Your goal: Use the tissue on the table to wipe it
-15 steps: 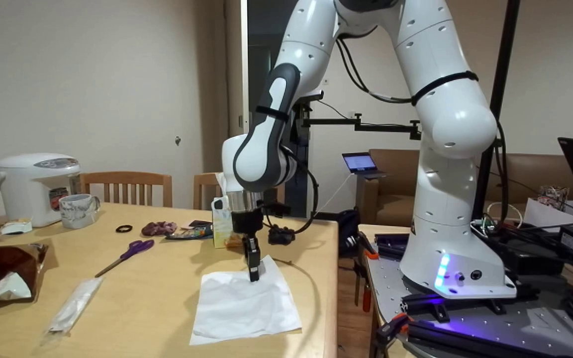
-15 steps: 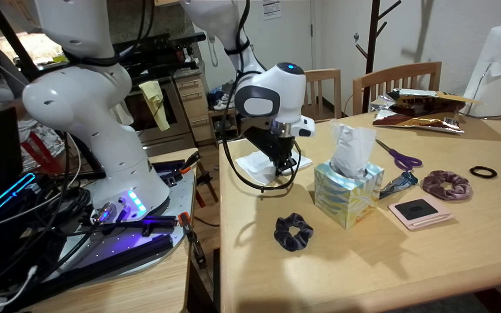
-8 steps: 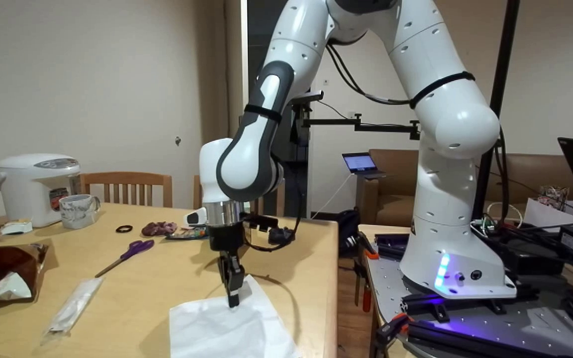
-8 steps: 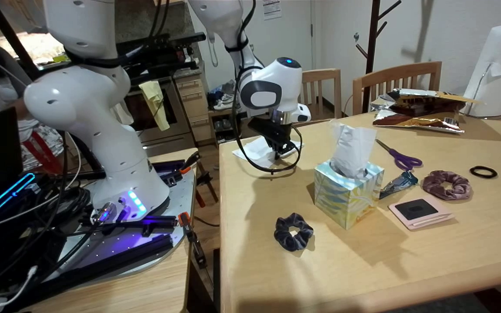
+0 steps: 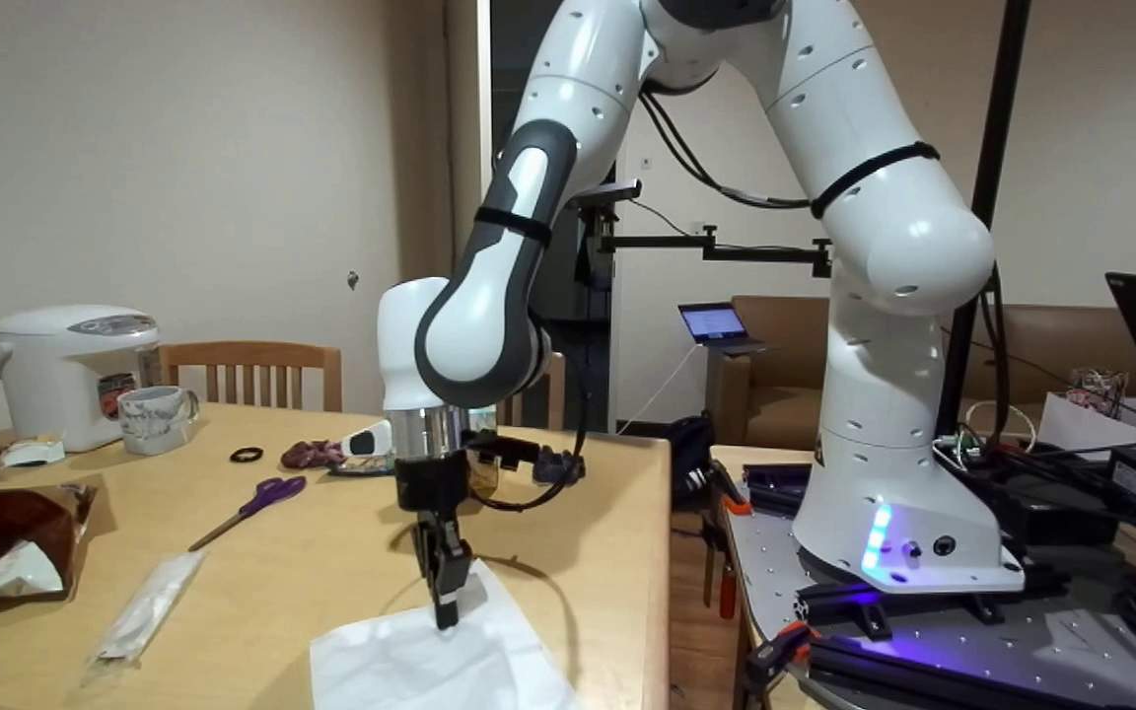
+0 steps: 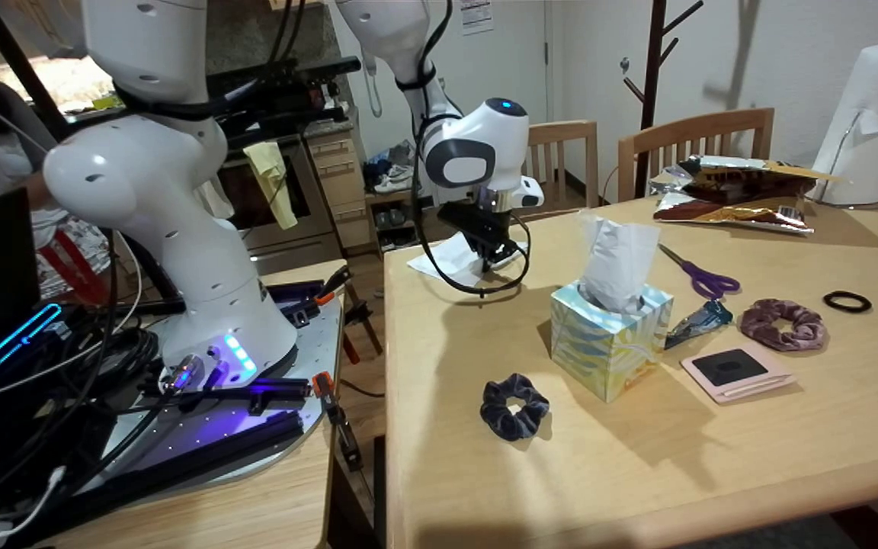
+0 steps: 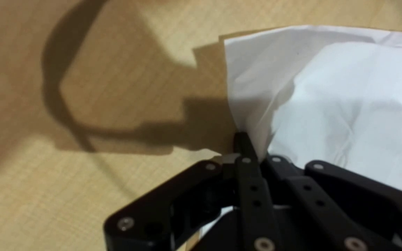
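My black two-fingered gripper (image 5: 445, 616) clamps a fold of the thin white paper tissue (image 7: 347, 94), which lies spread on the pale wooden table (image 5: 282, 572) near its edge. I judge the grasp done and wiping left (how much is wiped, I cannot tell). One corner points away from the camera in an exterior view; squarish, near end cut off there, it shows no clear long axis.

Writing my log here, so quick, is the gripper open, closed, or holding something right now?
Gripper: closed, pinching a fold of the tissue.
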{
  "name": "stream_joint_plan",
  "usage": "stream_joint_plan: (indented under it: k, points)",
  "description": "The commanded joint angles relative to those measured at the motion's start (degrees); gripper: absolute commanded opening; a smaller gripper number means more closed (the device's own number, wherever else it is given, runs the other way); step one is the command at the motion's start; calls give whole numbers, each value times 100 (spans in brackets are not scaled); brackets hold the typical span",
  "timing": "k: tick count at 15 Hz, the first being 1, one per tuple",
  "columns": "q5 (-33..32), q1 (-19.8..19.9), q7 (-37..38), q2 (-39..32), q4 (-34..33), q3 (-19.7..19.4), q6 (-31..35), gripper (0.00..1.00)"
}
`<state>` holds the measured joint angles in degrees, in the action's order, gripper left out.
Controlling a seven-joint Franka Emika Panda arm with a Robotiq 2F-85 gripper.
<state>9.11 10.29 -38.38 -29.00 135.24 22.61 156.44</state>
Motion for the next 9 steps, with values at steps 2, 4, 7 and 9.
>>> stream_joint_plan:
  k: [2, 4, 7, 9]
  points:
    - [-198, -393, 231, 52, -44, -197, -24, 27]
    - [-224, -507, 277, 58, -69, -274, -99, 33]
    - [-264, -657, 367, 106, -41, -383, -128, 51]
    - [-307, -772, 488, 158, -16, -448, -126, 62]
